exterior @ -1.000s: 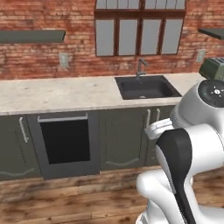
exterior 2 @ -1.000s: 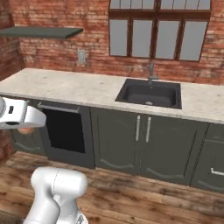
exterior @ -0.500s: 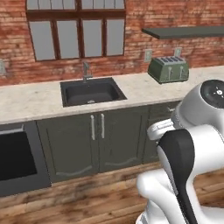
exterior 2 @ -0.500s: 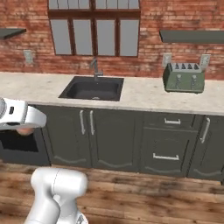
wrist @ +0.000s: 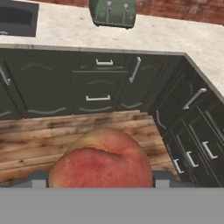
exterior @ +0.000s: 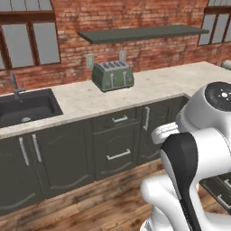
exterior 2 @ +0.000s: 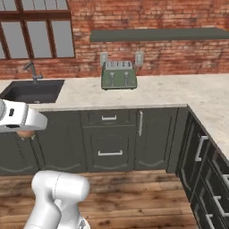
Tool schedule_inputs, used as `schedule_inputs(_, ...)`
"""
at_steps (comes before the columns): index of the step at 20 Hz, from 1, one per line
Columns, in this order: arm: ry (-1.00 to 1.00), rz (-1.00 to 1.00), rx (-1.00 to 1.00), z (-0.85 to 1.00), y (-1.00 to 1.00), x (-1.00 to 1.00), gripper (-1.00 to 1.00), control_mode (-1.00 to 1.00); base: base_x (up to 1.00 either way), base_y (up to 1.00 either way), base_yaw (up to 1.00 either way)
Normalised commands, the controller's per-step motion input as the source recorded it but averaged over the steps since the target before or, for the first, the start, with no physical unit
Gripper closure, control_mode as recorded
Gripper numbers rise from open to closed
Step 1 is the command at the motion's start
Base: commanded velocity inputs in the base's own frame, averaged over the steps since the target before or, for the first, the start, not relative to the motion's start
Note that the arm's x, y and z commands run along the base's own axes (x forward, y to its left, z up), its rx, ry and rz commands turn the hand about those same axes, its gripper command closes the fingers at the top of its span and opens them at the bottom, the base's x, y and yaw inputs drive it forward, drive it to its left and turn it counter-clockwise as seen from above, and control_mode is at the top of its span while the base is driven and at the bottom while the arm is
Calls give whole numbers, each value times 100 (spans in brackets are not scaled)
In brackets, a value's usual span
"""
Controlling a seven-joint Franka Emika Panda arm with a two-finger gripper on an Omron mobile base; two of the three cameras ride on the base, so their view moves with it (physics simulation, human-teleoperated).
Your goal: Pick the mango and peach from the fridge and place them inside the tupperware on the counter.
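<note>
The gripper [wrist: 100,181] is closed on the peach [wrist: 101,162], held above the wooden floor [wrist: 39,135] in front of the dark cabinets [wrist: 98,89]; open floor lies all around it. Beyond the cabinet fronts, the counter [exterior 2: 179,91] turns a corner at the right; a green toaster [exterior 2: 118,74] stands near the brick wall, leaving bare stone up to the front edge.

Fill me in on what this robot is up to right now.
The gripper is closed on the peach, carrying it low over the wooden floor in front of the dark cabinets. Ahead, the beige counter holds a green toaster with a sink off to its left. The fruit has not yet been set down.
</note>
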Motion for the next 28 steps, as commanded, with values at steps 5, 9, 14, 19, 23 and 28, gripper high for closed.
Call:
schedule_inputs(5,0,0,0,0,0,0,100,100,28,-100,4)
schedule_inputs(9,0,0,0,0,0,0,100,100,9,-100,20)
schedule_inputs(14,0,0,0,0,0,0,100,100,-75,-54,80)
schedule_inputs(19,0,0,0,0,0,0,100,100,-99,-12,100)
schedule_inputs(23,0,0,0,0,0,0,100,100,-83,15,100)
schedule_inputs(28,0,0,0,0,0,0,100,100,-49,55,100)
